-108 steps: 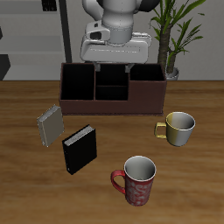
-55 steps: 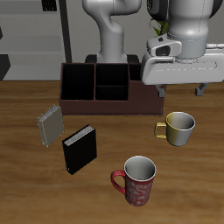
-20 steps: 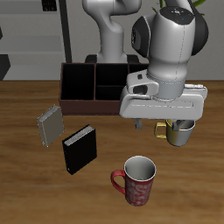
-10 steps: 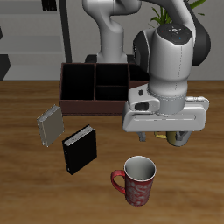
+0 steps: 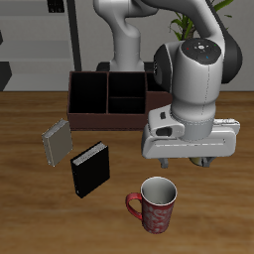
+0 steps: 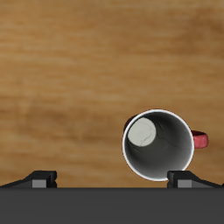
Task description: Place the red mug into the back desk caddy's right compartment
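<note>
The red mug (image 5: pixel 154 205) with a whitish floral pattern stands upright near the table's front edge, its handle pointing away from my gripper. In the wrist view I look down into its grey-white inside (image 6: pixel 157 144), close to one fingertip (image 6: pixel 188 178). My gripper (image 5: pixel 189 161) is open and empty. It hangs low over the table, just behind and beside the mug. The back desk caddy (image 5: pixel 99 99), dark reddish-brown with a black interior, stands at the back. Its right compartment is hidden behind my arm.
A black book (image 5: pixel 89 169) stands beside a grey book (image 5: pixel 57 144) in front of the caddy. The yellowish mug is hidden behind my gripper. A potted plant (image 5: pixel 189 20) stands behind the caddy.
My gripper has come down and moved toward the table's front edge, closer to the red mug. It now covers the yellowish mug. The mug and books have not moved.
</note>
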